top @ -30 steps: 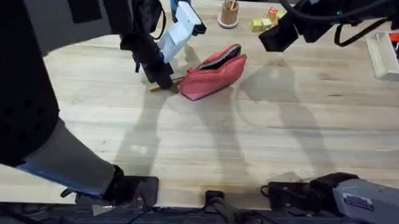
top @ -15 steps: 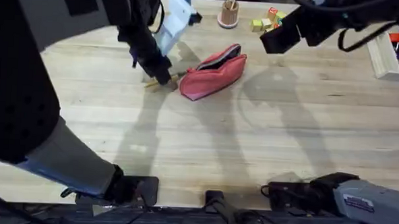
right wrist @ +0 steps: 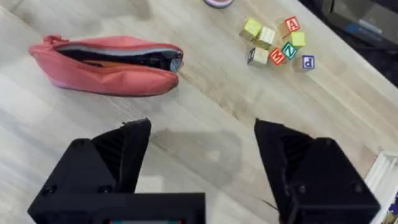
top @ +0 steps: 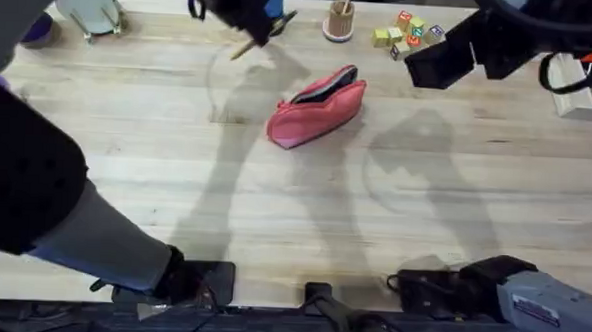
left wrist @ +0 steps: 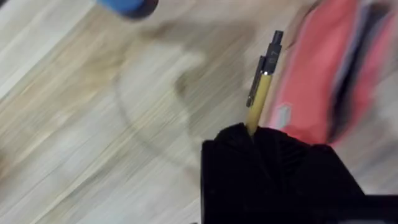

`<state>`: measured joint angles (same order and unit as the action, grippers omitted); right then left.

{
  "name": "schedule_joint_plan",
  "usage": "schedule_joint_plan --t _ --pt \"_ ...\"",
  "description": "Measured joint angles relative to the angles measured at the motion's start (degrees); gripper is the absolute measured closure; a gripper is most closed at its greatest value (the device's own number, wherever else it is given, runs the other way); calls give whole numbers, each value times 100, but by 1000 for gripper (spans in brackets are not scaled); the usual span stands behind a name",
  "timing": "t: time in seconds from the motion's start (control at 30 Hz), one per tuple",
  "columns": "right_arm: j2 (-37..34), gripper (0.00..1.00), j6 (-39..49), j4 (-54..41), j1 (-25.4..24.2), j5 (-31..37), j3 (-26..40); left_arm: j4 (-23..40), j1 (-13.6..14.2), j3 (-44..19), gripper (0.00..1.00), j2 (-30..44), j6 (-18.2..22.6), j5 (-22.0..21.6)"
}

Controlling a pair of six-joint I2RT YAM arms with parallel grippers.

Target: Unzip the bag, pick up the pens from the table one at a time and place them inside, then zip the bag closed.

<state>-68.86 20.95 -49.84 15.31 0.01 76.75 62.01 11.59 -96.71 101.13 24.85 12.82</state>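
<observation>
The pink pencil pouch (top: 318, 108) is lying on the wooden table (top: 274, 205) a little above the middle of the overhead frame, tilted, and its zipper is showing as already open: in the right wrist view the mouth is gaping along the top edge and something orange, likely the orange pen (right wrist: 102, 63), is lying inside. The left gripper (top: 250, 19) is hanging near the top edge of the overhead frame, up and to the left of the pouch and apart from it, with its black fingers closed on the yellow pen (left wrist: 260, 99); in the left wrist view the pen's dark clip end is sticking out beyond the fingertips, with the pouch just beside it. The right gripper (right wrist: 202, 158) is hovering in the upper right of the overhead frame, above bare wood, its fingers spread wide and holding nothing. By this reading the unzipping is done and one pen looks stowed; what is left is dropping the yellow pen through the opening and then zipping the pouch closed, with the pouch perhaps needing steadying.
</observation>
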Motion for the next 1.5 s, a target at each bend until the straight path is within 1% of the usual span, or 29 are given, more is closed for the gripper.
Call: schedule_joint_plan --t 0.13,0.2,0.27,0.4,0.53,0.73,1.03,1.23,1.5 --pt "133 4 6 0 0 0 0 -285 274 -161 959 -36 -586 627" --pt "179 4 7 -2 0 0 1 -377 439 -164 959 -36 -833 850" --pt "221 4 11 -4 0 2 0 -417 640 -161 959 -36 -1020 977" --pt "283 3 72 -10 0 2 1 -453 1036 -161 958 -36 -1236 985" --pt "291 3 162 -11 0 2 0 -484 1301 -161 958 -34 -1372 919" --pt "291 3 223 -7 0 2 0 -651 1392 -161 957 141 -1463 831" --pt "291 3 225 -11 0 2 2 -860 1466 -161 956 936 -1502 793" --pt "291 3 225 -11 0 2 0 -721 1476 -161 957 1068 -1500 788" --pt "291 3 225 -11 0 2 0 -305 1509 -161 957 1276 -1475 763"
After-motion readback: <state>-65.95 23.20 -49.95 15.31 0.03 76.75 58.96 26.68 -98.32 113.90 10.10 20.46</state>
